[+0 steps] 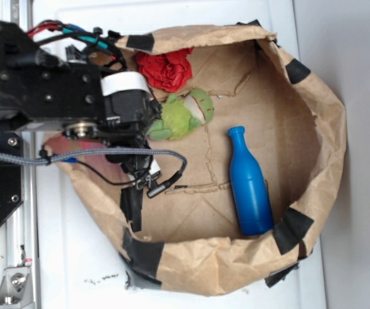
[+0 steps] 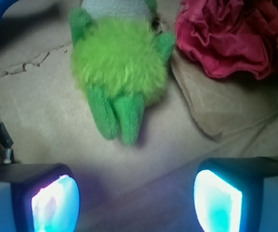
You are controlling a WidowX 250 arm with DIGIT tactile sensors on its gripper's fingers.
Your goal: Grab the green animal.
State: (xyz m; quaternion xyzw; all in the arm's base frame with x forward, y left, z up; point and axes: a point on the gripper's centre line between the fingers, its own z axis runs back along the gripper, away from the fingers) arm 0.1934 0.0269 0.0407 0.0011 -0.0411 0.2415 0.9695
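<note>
Green animal (image 2: 119, 67) lies just ahead of the wide-spread claw (image 2: 136, 203).

Animal (image 1: 181, 116) lies between cloth (image 1: 165, 69) and bottle (image 1: 249, 187).

Black boxy arm (image 1: 40, 77), silver screws, white band, red/blue/black wires, grey braided cable (image 1: 75, 154); claw (image 2: 136, 198) pads glowing blue-white.
</note>
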